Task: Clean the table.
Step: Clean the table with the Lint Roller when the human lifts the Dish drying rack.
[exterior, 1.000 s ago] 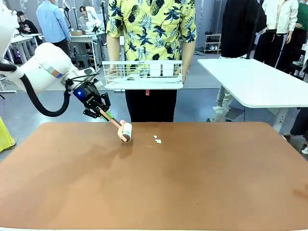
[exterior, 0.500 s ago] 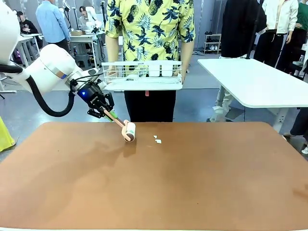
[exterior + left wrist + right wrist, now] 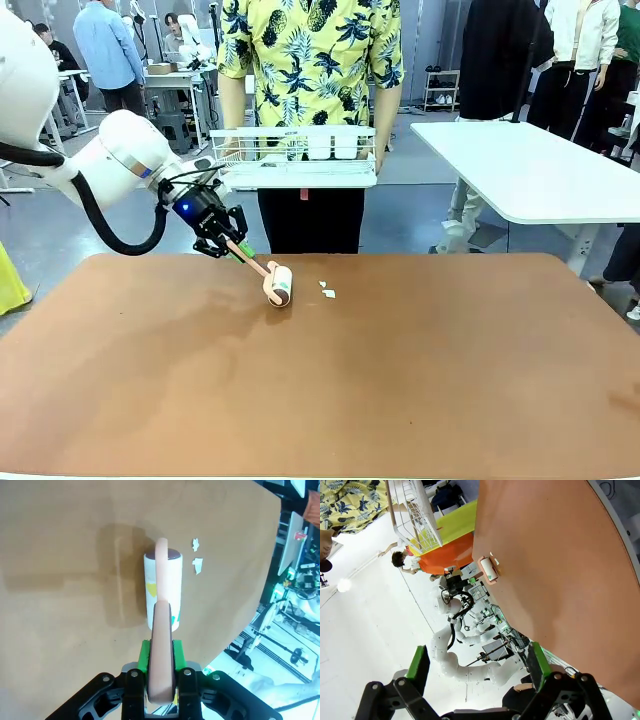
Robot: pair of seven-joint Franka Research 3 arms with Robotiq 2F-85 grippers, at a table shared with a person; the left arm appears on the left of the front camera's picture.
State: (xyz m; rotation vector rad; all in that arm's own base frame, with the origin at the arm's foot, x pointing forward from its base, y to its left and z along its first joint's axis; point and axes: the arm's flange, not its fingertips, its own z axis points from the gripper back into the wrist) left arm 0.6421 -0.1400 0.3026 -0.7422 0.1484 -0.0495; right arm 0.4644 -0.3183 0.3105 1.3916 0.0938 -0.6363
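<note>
left tool (image 3: 236,249): pinching lint roller (image 3: 279,285) by its handle | roller head: resting on desk (image 3: 400,380) | desk: reddish-brown, under roller | paper scraps (image 3: 326,290): on desk just beside roller | right tool (image 3: 477,666): spread, well apart from roller

We see a lab hall: beyond the table (image 3: 400,380), a grey floor (image 3: 410,225), a white table (image 3: 530,170), and people (image 3: 112,45) standing at benches (image 3: 178,74) loaded with gear.
</note>
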